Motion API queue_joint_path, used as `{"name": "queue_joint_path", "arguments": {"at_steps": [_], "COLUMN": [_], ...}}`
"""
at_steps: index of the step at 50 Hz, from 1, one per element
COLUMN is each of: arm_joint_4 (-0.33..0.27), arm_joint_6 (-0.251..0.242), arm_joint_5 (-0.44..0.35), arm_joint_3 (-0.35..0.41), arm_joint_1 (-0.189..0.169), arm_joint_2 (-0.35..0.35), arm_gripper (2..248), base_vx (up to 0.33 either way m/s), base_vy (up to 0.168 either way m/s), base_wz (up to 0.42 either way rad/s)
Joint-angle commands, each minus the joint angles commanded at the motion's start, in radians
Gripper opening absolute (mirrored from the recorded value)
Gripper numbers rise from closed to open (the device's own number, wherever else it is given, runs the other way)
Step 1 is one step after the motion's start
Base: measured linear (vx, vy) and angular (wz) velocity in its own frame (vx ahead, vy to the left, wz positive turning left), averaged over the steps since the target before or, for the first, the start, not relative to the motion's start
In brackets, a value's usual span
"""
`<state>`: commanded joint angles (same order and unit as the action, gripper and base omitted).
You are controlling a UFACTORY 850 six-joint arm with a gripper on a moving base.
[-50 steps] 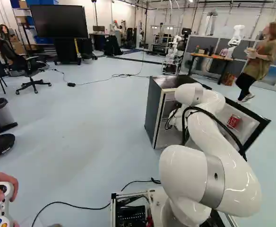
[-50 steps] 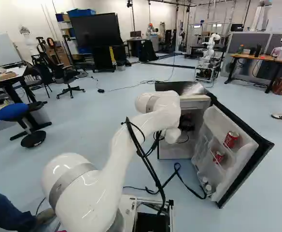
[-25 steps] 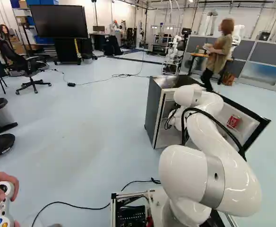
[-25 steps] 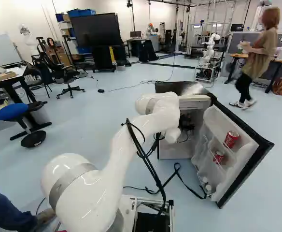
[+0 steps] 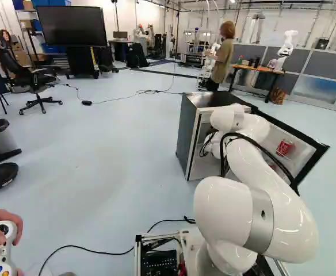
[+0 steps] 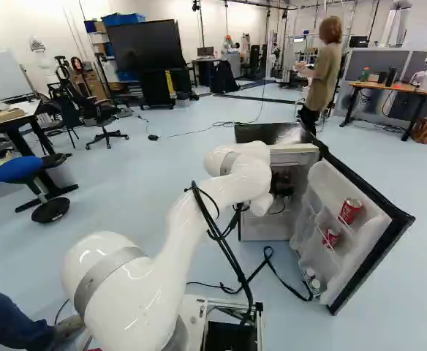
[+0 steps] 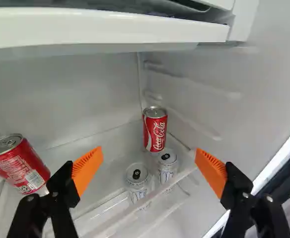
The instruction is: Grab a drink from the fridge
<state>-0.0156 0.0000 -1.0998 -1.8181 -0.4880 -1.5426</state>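
In the right base view my black gripper (image 6: 282,183) is partly visible inside the fridge (image 6: 265,230), whose door (image 6: 378,245) stands open. The wrist view shows the gripper (image 7: 149,150) open, nothing between its orange pads. Ahead of the gap, in the inner corner, a red can (image 7: 155,130) stands upright. Another red can (image 7: 20,166) is outside one finger, its base hidden. Two silvery-white cans (image 7: 137,179) (image 7: 167,165) stand lower, behind clear shelf edges. The door racks hold two more red cans (image 6: 350,210) (image 6: 331,238).
A white ledge (image 7: 105,27) crosses above the cans, and a ribbed side wall (image 7: 234,94) rises beside them. Black cables (image 6: 268,272) lie on the floor before the fridge. Another robot (image 6: 317,73) stands beyond it.
The arm's wrist end has shifted very slightly to the left in both base views. The base has not moved, and the gripper's surroundings in the base views look the same.
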Motion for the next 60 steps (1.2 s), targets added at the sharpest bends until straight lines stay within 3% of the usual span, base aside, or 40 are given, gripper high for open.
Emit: {"name": "queue_joint_path", "arguments": {"at_steps": [60], "arm_joint_4": [0.0], "arm_joint_6": [0.0], "arm_joint_5": [0.012], "arm_joint_3": [-0.054], "arm_joint_1": [0.006], "arm_joint_2": [-0.032], "arm_gripper": [247], "base_vx": [0.0], "base_vy": [0.0], "base_wz": [0.0]}}
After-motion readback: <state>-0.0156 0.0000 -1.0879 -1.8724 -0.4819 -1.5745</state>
